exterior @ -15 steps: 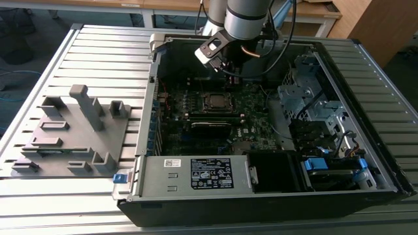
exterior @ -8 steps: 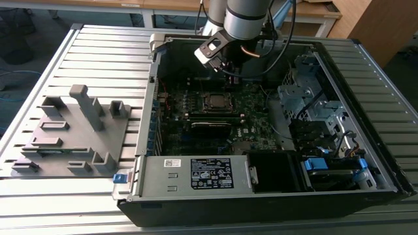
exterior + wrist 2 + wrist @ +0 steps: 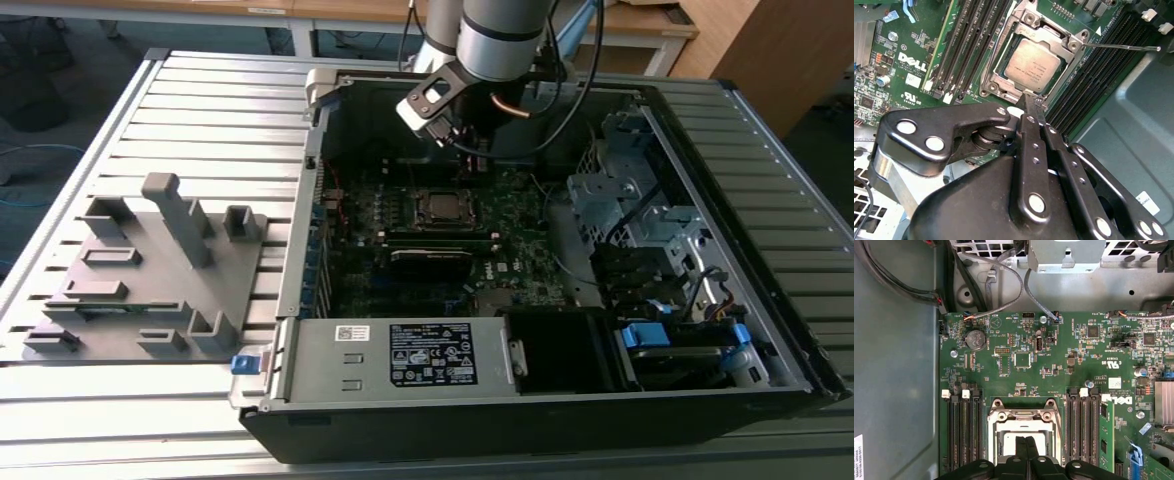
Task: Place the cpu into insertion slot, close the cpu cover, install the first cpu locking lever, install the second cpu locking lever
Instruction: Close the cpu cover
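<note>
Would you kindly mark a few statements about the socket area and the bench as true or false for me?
1. The cpu lies in the insertion slot. True.
2. The gripper is holding the cpu. False: it is shut on nothing, its tips by the slot's edge.
3. The cpu cover stands upright. False: it lies flat around the cpu.
4. A thin metal lever sticks out sideways from the slot. True.
5. The grey fixture lies on the exterior view's right of the computer case. False: it lies on the case's left.
</note>
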